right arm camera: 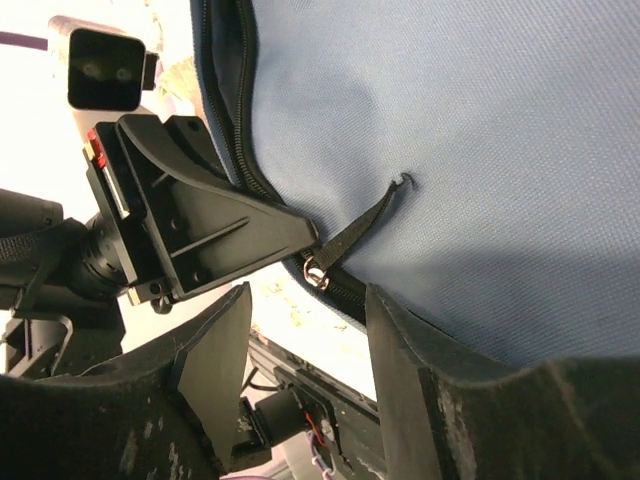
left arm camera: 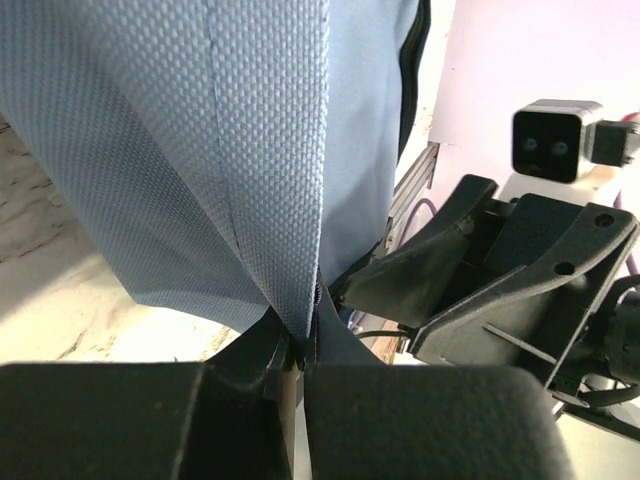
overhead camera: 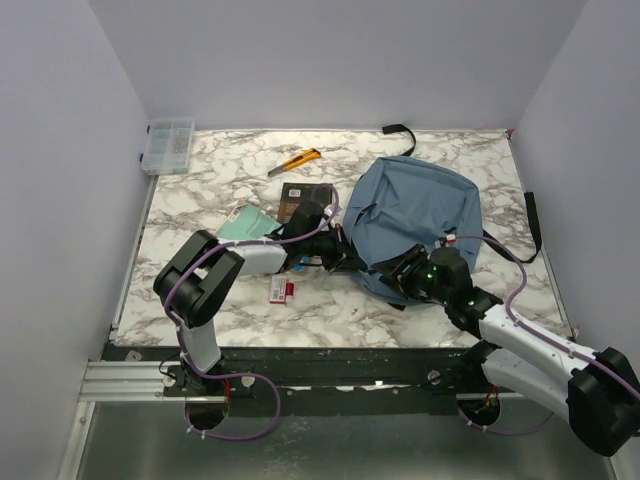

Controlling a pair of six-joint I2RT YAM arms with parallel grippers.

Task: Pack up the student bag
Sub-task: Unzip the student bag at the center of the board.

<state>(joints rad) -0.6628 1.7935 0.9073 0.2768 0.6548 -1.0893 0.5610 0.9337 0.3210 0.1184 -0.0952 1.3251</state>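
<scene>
The student bag point(overhead camera: 420, 205) is a dusty-blue fabric backpack lying right of the table's middle. My left gripper point(overhead camera: 352, 262) is at its near left edge. In the left wrist view this gripper point(left arm camera: 300, 350) is shut on a fold of the bag's fabric point(left arm camera: 250, 180) beside the zipper line. My right gripper point(overhead camera: 400, 278) is at the bag's near edge, close to the left one. In the right wrist view it point(right arm camera: 305, 300) stands open with nothing between its fingers. A zipper pull with a black tab point(right arm camera: 325, 265) lies just beyond the fingertips.
Left of the bag lie a dark book point(overhead camera: 296, 200), a teal pouch point(overhead camera: 245, 222) and a small red-and-white item point(overhead camera: 282, 290). A yellow utility knife point(overhead camera: 297, 160) and a clear plastic box point(overhead camera: 168, 145) sit at the back. Black straps point(overhead camera: 530, 220) trail off the bag's right side.
</scene>
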